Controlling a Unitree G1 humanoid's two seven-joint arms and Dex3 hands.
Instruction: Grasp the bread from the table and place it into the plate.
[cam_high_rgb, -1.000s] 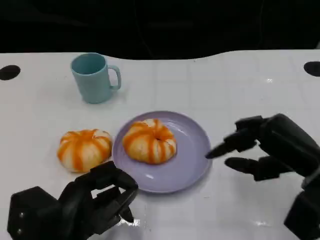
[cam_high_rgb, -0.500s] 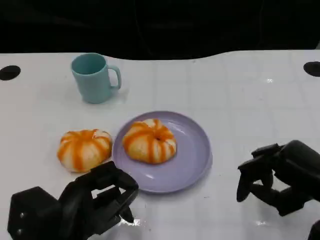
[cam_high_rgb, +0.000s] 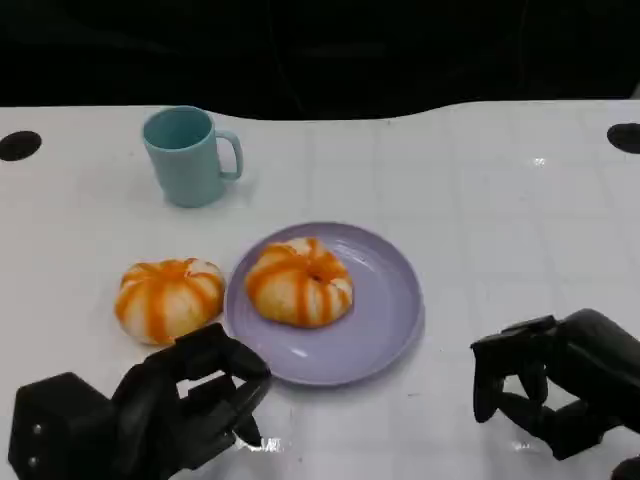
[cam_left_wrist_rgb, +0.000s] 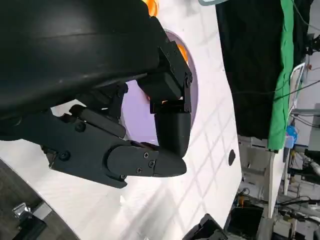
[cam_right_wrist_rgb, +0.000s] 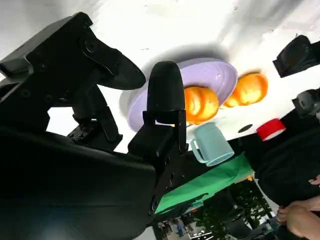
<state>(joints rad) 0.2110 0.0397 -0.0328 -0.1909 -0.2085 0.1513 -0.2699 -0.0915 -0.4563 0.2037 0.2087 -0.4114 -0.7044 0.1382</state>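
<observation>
The bread (cam_high_rgb: 168, 299) at centre left, beside the plate (cam_high_rgb: 385, 330), looks soft, light; cup its sides gently; left hand (cam_high_rgb: 185, 405) and right hand (cam_high_rgb: 550, 385) curl empty.

One bread (cam_high_rgb: 299, 282) on the purple plate (cam_high_rgb: 385, 320), another bread (cam_high_rgb: 167, 298) just beside it.

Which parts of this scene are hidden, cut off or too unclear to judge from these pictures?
- Left hand: head view, its lower part is cut off by the picture's bottom edge.
- Right hand: head view, cut off at the right edge.
- Plate: left wrist view, mostly hidden behind the hand's own fingers.
- Bread on the plate: left wrist view, just an orange sliver past the fingers.
- Red object: right wrist view, too small to identify.
</observation>
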